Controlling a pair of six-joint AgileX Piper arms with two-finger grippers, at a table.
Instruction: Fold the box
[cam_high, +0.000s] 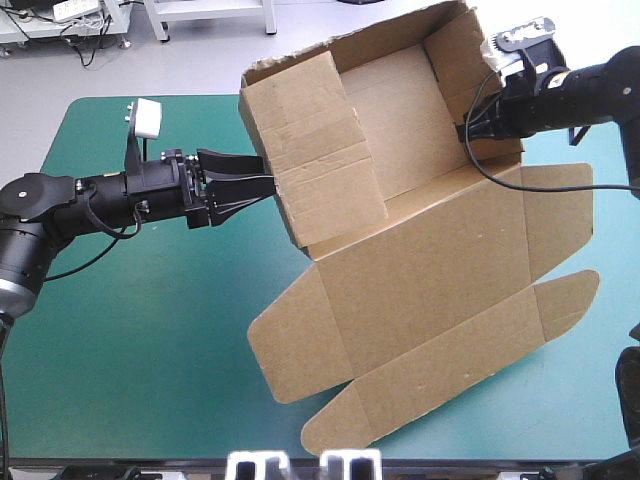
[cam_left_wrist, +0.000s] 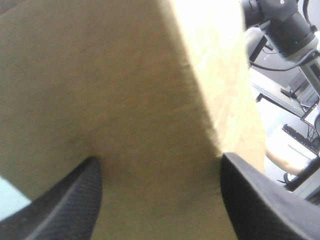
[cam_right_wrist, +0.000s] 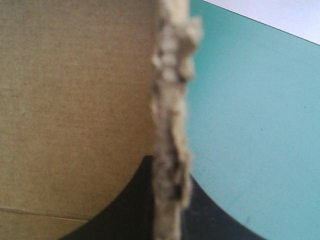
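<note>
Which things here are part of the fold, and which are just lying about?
In the job:
the box, walls partly raised
left gripper, jaws open at the box's left wall
right gripper, jaws shut on the box's right wall

Lying about:
only the teal-green cover underneath
</note>
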